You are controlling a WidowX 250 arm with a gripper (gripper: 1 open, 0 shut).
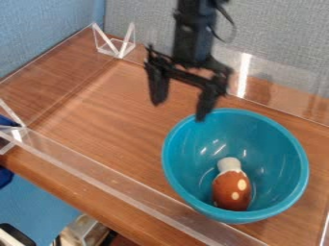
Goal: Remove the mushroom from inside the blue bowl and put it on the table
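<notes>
1. Closest to you runs the low clear wall (pixel 90 178) along the table's front edge; a blue clip-like piece (pixel 11 125) sits at its left end, too cropped to make out.
2. Just behind that wall, at lower right, you have the blue bowl (pixel 274 144); it is round, deep and glossy teal, standing upright on the wood.
3. Inside the bowl lies the mushroom (pixel 233 188); you can see its shiny orange-brown egg-shaped cap toward the near side and its short cream stem pointing toward the far side; it rests on the bowl's floor, near the front wall, and nothing touches it.
4. Past the bowl's far rim hangs the gripper (pixel 186 91); its two black fingers (pixel 158 85) point down and stand spread wide apart with nothing between them; the right fingertip is close to the bowl's rim, though you cannot tell whether it is above it or behind it.
5. The table (pixel 90 101) is reddish-brown wood grain, bare across its left half.
6. At the far left corner the clear walls meet in a small triangular brace (pixel 115 43); behind it stands a blue-grey fabric backdrop (pixel 52 24).
</notes>
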